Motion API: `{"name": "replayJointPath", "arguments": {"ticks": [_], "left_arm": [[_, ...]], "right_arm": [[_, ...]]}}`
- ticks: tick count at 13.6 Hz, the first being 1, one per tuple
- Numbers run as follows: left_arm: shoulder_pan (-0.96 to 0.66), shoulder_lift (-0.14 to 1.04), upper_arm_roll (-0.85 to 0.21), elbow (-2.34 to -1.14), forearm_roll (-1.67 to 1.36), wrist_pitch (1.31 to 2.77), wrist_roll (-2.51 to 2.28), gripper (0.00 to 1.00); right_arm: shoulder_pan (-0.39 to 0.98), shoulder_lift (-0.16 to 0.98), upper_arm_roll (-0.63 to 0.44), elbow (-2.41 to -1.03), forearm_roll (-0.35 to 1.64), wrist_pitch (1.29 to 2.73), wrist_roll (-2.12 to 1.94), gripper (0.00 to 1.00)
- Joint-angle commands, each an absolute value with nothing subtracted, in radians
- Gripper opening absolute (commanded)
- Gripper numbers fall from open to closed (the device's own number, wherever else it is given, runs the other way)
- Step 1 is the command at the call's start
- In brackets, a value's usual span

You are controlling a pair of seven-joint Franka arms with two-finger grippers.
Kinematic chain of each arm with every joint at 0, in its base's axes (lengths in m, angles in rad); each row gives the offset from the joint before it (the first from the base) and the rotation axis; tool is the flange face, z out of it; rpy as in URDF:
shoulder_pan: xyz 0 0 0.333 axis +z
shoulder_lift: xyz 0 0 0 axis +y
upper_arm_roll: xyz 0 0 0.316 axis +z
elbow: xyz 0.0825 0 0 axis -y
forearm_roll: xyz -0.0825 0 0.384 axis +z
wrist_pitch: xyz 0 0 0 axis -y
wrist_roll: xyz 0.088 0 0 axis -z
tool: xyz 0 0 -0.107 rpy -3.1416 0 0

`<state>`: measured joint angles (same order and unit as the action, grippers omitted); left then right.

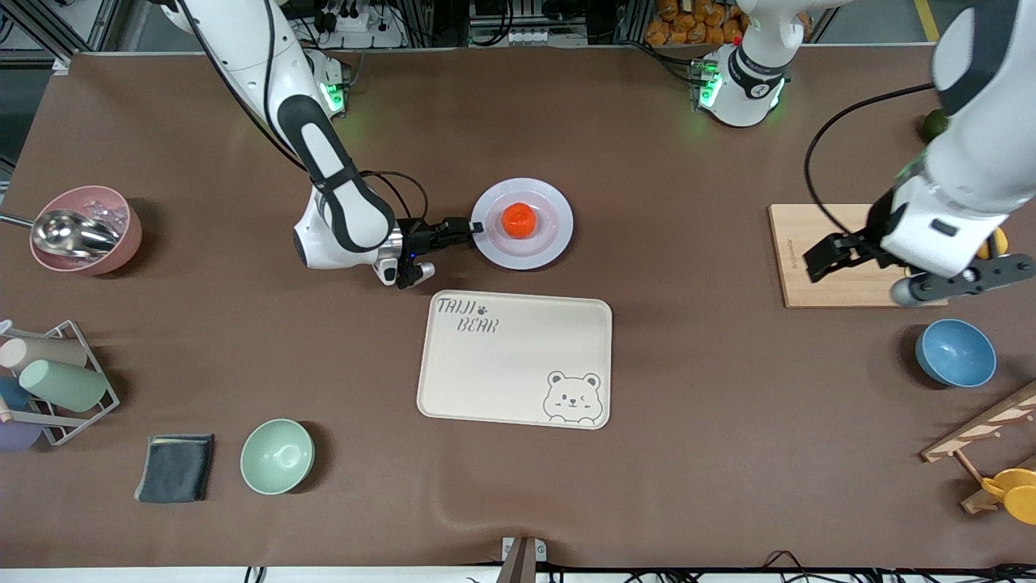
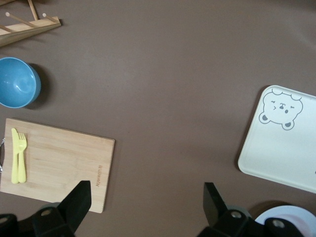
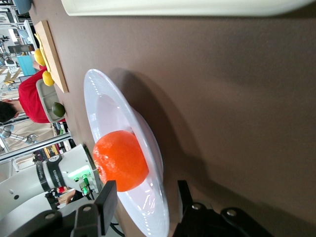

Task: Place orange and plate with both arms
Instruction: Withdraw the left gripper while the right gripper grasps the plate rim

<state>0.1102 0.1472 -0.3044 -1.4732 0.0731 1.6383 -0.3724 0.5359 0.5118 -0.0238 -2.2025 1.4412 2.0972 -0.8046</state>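
Note:
The pale lavender-white plate lies on the brown table, farther from the front camera than the bear tray. The orange sits in its centre. My right gripper is low at the plate's rim on the right arm's side. In the right wrist view the plate holds the orange, and my right gripper is open with the rim between its jaws. My left gripper hangs open and empty over the wooden cutting board. It also shows in the left wrist view.
The cream bear tray lies just nearer the camera than the plate. A blue bowl and a wooden rack are at the left arm's end. A mint bowl, grey cloth, cup rack and pink bowl are at the right arm's end.

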Motion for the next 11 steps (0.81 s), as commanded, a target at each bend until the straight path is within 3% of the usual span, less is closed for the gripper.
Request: {"name": "replayJointPath", "arguments": {"ticks": [1,6,11], "left_arm": [[0.022,0.094,-0.165,-1.479,0.038,1.592,-0.266,1.0],[0.009,0.051,-0.094,-1.493,0.012,1.549,-0.137,1.0],[0.014,0.022,-0.092,-1.525,0.012,1.536,-0.126,1.0]], "right_arm": [[0.554,0.528,-0.032,-2.212,1.48,2.109,-0.844,0.55],[0.592,0.545,-0.032,-2.212,1.551,2.114,-0.871,0.42],[0.598,0.54,-0.032,-2.212,1.563,2.111,-0.871,0.0]]}}
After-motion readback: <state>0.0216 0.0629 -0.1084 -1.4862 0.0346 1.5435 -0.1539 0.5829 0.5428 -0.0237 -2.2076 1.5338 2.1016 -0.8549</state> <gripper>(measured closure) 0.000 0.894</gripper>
